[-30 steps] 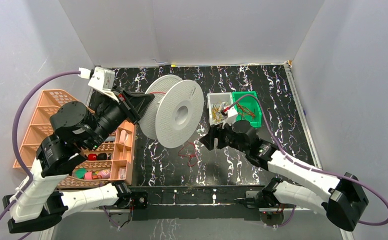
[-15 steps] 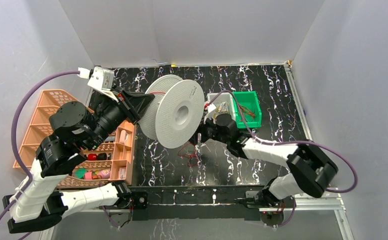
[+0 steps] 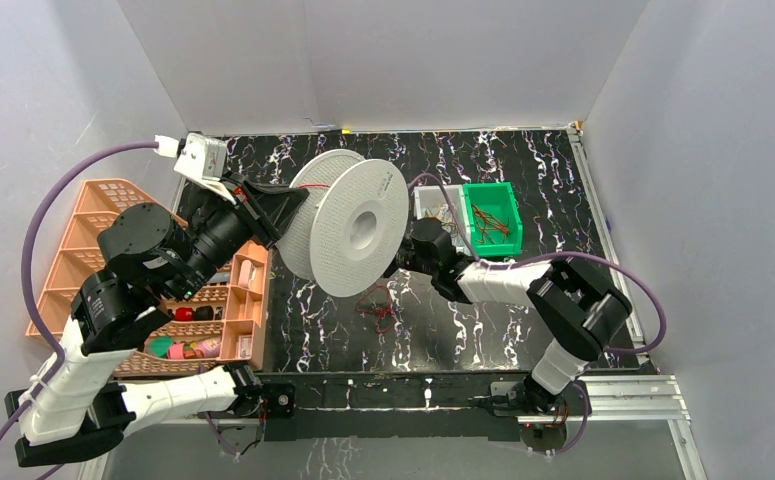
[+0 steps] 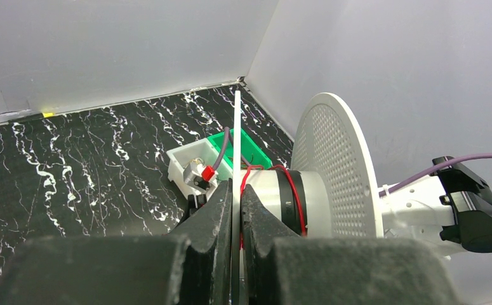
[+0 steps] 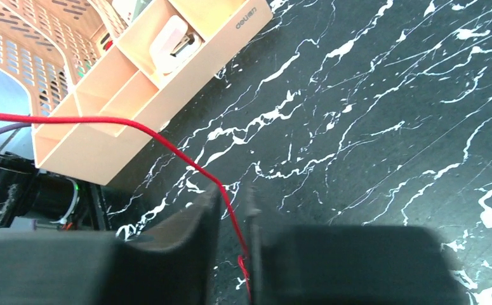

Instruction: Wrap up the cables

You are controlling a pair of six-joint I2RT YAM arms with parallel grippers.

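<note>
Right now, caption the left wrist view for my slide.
Left gripper shut on the spool's near flange; red cable wraps the hub.

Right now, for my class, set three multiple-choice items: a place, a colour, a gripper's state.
1. Where is the green bin?
A) left of the spool
B) right of the spool, beside the white bin
C) at the near edge

2. What colour is the wire in the right gripper?
A) red
B) blue
C) yellow

3. The left gripper is:
A) open
B) shut on the spool
C) shut on the green bin

Answers: B, the top view shows it there; A, a red strand runs between its jaws; B, its jaws clamp a flange.
</note>
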